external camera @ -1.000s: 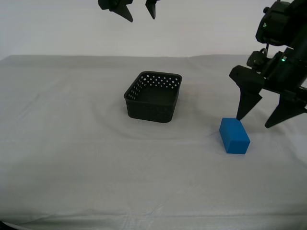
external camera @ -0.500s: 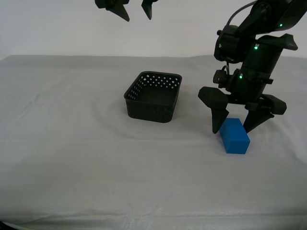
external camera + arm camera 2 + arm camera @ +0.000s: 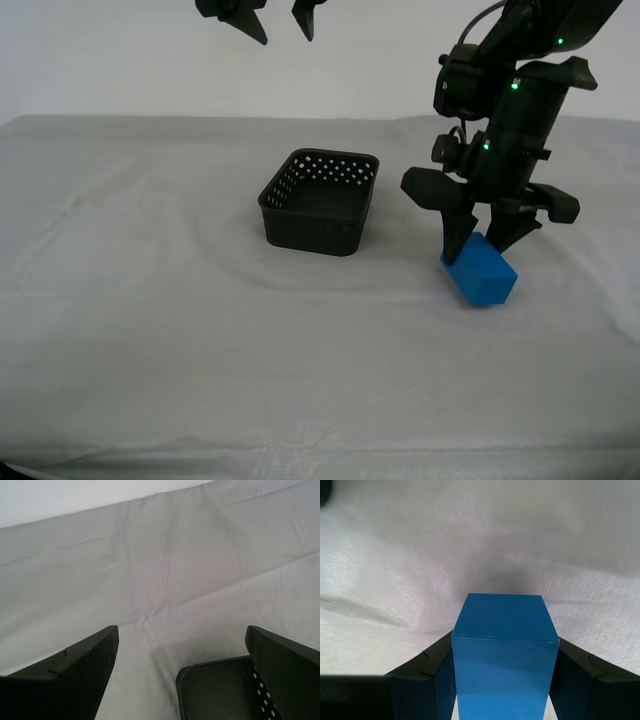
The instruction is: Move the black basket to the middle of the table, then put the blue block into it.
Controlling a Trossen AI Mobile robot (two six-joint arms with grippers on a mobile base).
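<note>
My first gripper [image 3: 487,238] stands over the blue block [image 3: 480,271] with a finger pressed against each of its long sides, so the jaws are closed on the block; the first wrist view shows the blue block [image 3: 504,660] filling the gap between the two dark fingers [image 3: 422,680]. In the exterior view the block sits tilted, one end raised toward the gripper, its lower end at or just above the cloth; I cannot tell whether it touches the table [image 3: 150,330]. The block lies toward the exterior view's right side of the table, about midway between the far and near edges. The black basket [image 3: 321,202] stands upright near the middle of the table, closer to the far edge, near the block but apart from it. My second gripper [image 3: 272,18] hangs high above the far part of the table, its jaws spread wide and holding nothing; its wrist view shows the basket's corner [image 3: 215,690] below between the fingers [image 3: 75,675].
</note>
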